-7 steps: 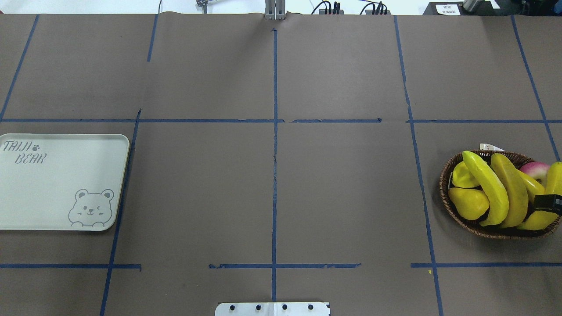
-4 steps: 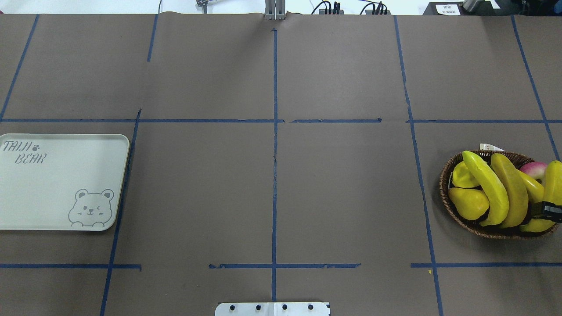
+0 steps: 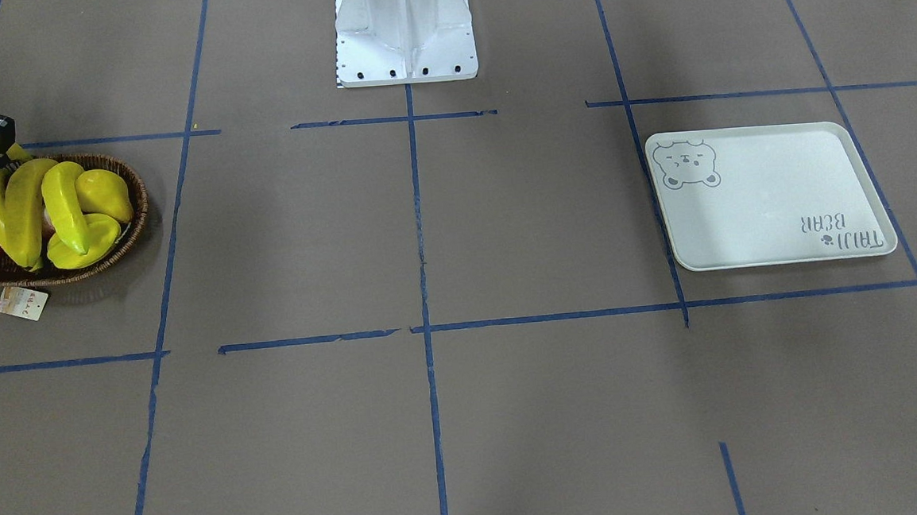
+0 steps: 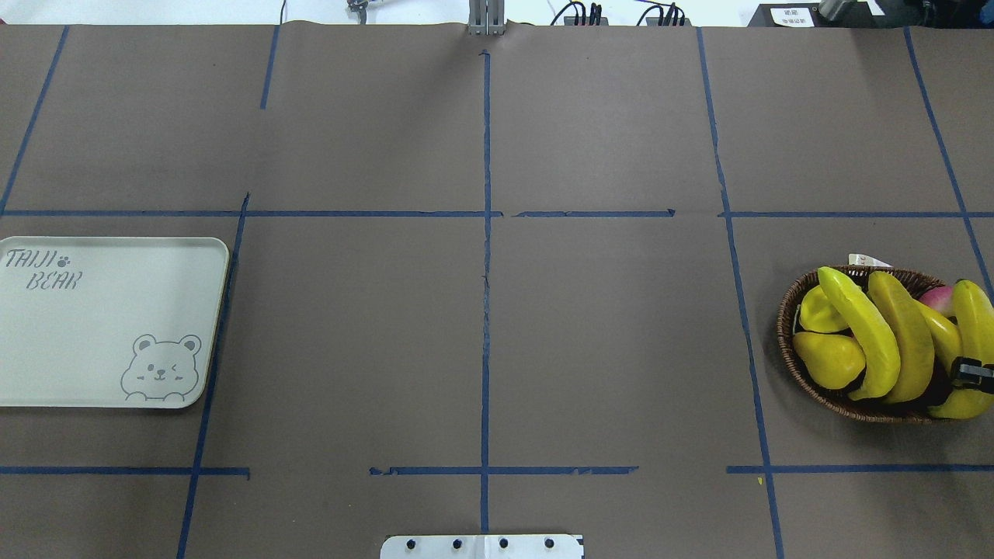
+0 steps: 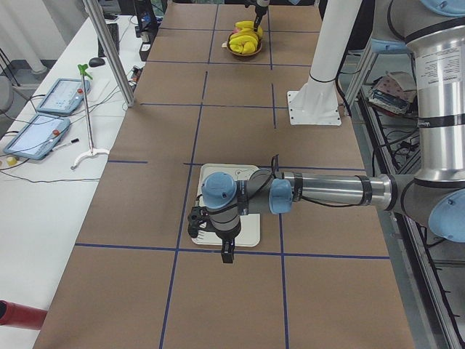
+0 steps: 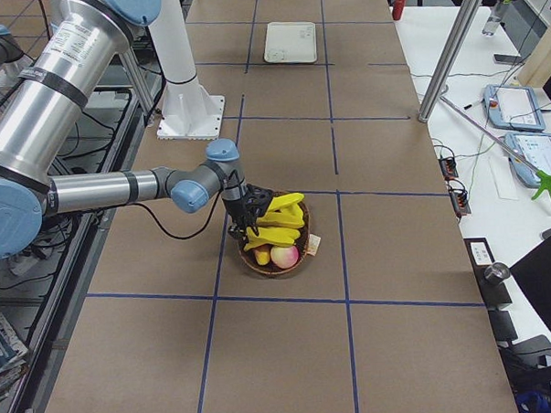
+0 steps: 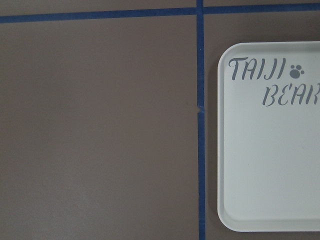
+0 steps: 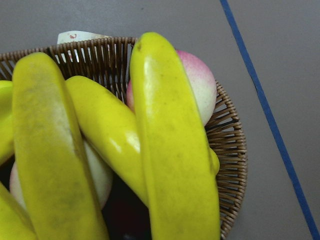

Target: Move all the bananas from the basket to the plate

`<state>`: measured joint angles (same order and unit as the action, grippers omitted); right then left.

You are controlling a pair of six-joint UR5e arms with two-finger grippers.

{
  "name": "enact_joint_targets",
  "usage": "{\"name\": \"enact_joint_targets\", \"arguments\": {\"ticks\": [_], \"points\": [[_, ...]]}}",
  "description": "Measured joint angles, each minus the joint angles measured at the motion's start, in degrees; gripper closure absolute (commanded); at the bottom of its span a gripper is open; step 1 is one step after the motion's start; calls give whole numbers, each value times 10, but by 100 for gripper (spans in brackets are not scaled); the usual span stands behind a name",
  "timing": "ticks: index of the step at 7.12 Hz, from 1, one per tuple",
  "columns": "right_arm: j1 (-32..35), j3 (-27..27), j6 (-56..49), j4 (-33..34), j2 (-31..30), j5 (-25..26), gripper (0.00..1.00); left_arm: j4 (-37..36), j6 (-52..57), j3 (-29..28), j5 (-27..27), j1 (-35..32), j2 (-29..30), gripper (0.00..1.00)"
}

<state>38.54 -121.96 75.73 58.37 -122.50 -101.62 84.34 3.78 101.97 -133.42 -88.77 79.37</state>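
Where the counter (image 4: 606, 341) ends on the robot's right, the basket (image 4: 786, 353) is set. All four bananas (image 4: 863, 334) are piled in it side by side, with a pear (image 4: 829, 359) beside them and a pink fruit (image 4: 938, 296) partly covered by them. The outermost banana (image 4: 977, 322) is laid over the basket's right rim, and the right gripper (image 4: 975, 372) is set across its near half. It seems clamped on that banana, though only a dark sliver of it is seen from overhead. In the right wrist view nothing of it is seen, and the banana fills the middle. A paper tag (image 3: 22, 303) is seen on the counter just beside the basket's rim. The plate (image 4: 101, 334) is placed well apart, at the counter's left end, with its bear print at the corner nearest the robot's base. The left gripper (image 5: 227, 253) is held by the plate's outer edge in the side view; whether it is apart or together cannot be told.
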Motion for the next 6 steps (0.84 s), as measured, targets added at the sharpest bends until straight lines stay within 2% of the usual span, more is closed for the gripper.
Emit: {"name": "enact_joint_targets", "arguments": {"ticks": [3,4,6], "points": [[7,-40,-8,1,-10,-9,100,0,0,0,0,0,0,0],[10,-59,-10,2,-13,-26,100,0,0,1,0,0,0,0],[37,-96,-25,0,3,-99,100,1,0,4,0,0,0,0]]}}
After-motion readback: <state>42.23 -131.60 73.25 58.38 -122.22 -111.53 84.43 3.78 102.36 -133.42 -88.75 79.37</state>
